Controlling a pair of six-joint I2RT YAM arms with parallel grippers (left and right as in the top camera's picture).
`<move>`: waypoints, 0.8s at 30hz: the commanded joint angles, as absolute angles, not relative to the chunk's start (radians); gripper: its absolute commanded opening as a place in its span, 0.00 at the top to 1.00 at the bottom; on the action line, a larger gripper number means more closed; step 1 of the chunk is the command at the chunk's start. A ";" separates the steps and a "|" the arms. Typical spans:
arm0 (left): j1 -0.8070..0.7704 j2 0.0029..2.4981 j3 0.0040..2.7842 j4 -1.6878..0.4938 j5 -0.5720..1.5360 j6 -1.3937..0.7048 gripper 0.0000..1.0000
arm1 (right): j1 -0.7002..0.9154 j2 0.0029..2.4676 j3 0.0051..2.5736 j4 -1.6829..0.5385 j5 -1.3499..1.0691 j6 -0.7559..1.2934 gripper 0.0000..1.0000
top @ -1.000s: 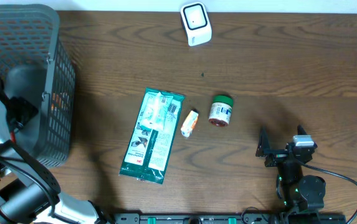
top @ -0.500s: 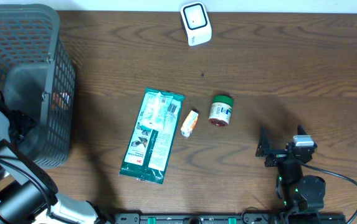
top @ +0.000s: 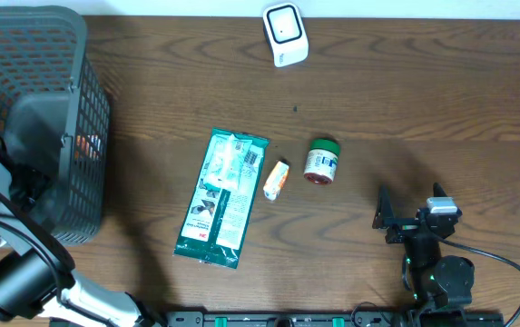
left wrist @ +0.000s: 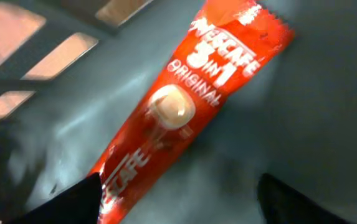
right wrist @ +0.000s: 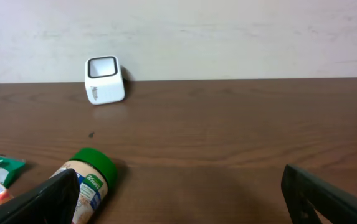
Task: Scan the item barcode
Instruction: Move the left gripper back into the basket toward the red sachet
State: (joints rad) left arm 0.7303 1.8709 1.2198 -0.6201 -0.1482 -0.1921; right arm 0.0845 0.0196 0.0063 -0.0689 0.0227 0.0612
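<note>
- Left gripper (left wrist: pixel 190 202) is down inside the basket (top: pixel 24 36). Its jaws are well apart and grip nothing, with a fingertip low on each side of the wrist view.
- Red Nescafe 3-in-1 sachet (left wrist: pixel 184 106) lies flat on the grey basket floor, slanting away from the fingers, its near end beside the left-hand fingertip. It is probably the item to pick, hence the wide jaws above it.
- Scanner (top: pixel 285 34) sits at the table's far edge, well apart from the basket, so a carry is needed.
- Right gripper (right wrist: pixel 178 193) is parked near the table's front edge, fully open and empty — likely just out of the way.
- Green packet (top: pixel 221 198), small tube (top: pixel 277 179) and green-lidded jar (top: pixel 321 161) lie mid-table.
- Hidden: no barcode shows on the sachet, and its near end is cut off. I cannot tell if the finger touches it. Overhead, the left fingertips are out of sight.
</note>
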 commanded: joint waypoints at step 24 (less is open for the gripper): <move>0.740 1.812 1.219 -0.595 -0.084 -0.086 0.26 | 0.093 0.019 0.006 -0.072 0.028 0.074 0.01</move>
State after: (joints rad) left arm 0.7368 1.8290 1.2346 -0.5964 0.0830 -0.0929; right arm 0.0845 0.0196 0.0063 -0.0689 0.0227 0.0612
